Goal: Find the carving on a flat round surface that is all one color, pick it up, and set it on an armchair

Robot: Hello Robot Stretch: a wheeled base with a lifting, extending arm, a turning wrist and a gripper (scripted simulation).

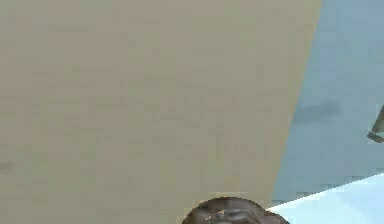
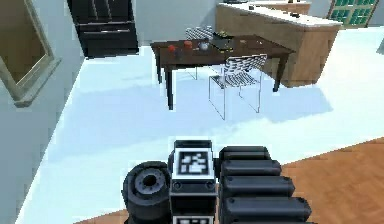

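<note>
Place: we see a home kitchen-diner.
Signs: we find a dark table (image 2: 262, 48), wire chair (image 2: 238, 76), wooden island (image 2: 302, 36).

Black ribbed arm blocks (image 2: 255, 185), white square tag (image 2: 194, 163) (black marks), round dark drum (image 2: 150, 188).
</note>
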